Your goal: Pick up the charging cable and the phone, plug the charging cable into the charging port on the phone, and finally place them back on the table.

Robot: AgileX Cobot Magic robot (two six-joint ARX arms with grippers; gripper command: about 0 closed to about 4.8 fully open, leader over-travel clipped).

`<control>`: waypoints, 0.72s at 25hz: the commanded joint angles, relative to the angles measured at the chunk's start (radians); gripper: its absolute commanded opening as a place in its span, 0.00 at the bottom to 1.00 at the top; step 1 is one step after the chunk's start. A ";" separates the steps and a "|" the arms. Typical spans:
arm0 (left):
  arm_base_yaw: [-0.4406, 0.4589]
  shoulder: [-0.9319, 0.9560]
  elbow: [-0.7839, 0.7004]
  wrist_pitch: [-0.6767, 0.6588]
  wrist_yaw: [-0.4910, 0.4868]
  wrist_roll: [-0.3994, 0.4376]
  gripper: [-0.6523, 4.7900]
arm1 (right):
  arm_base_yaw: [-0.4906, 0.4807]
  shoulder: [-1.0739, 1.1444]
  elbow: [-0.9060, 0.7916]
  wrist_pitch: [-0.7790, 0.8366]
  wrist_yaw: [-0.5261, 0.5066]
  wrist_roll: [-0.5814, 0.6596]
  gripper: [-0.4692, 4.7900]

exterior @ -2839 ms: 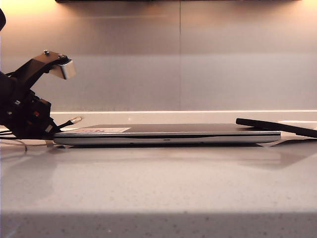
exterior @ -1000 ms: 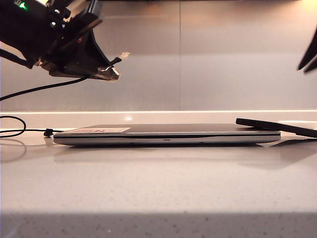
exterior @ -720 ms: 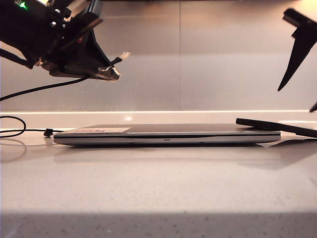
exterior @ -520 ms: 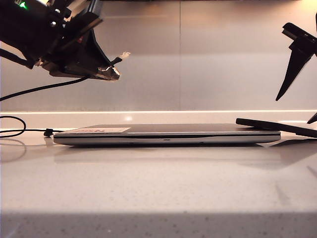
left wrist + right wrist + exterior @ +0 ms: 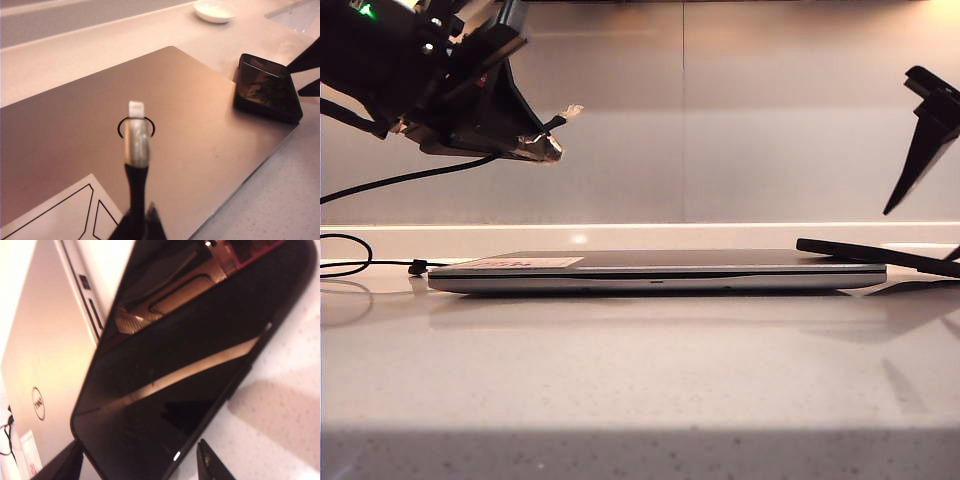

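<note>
High at the left of the exterior view, my left gripper (image 5: 542, 140) is shut on the charging cable (image 5: 410, 177). Its silvery-white plug tip (image 5: 570, 110) sticks out past the fingers. The left wrist view shows the plug (image 5: 136, 137) above the laptop. The cord sags down to a loop and a small clip (image 5: 417, 267) on the table (image 5: 640, 380). The phone (image 5: 880, 254) lies with one end on the laptop's right corner and the other end lower. My right gripper (image 5: 136, 464) hangs open over the phone (image 5: 190, 365), a finger (image 5: 212, 466) on each side and not touching it.
A wide silver-grey closed laptop (image 5: 660, 272) lies across the middle of the table with a white sticker (image 5: 60, 215) on its lid. A small white dish (image 5: 215, 10) sits further back, with a sink edge (image 5: 300, 12) beyond it. A wall runs behind the counter.
My right gripper has come down from the upper right to just above the phone, its jaws spread wide. My left gripper, lifted earlier from the table with the cable, has held still.
</note>
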 commanded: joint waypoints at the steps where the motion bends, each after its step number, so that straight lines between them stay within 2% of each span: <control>1: -0.002 -0.005 0.004 0.021 0.004 -0.003 0.11 | -0.002 0.001 -0.024 0.058 -0.025 0.027 0.68; 6: -0.002 -0.005 0.004 0.021 0.003 -0.003 0.11 | -0.002 0.001 -0.092 0.135 -0.057 0.099 0.68; 12: -0.002 -0.005 0.004 0.021 0.003 -0.002 0.11 | -0.002 0.006 -0.182 0.307 -0.057 0.221 0.68; 18: -0.002 -0.005 0.004 0.021 0.004 -0.002 0.11 | -0.001 0.057 -0.197 0.387 -0.042 0.232 0.68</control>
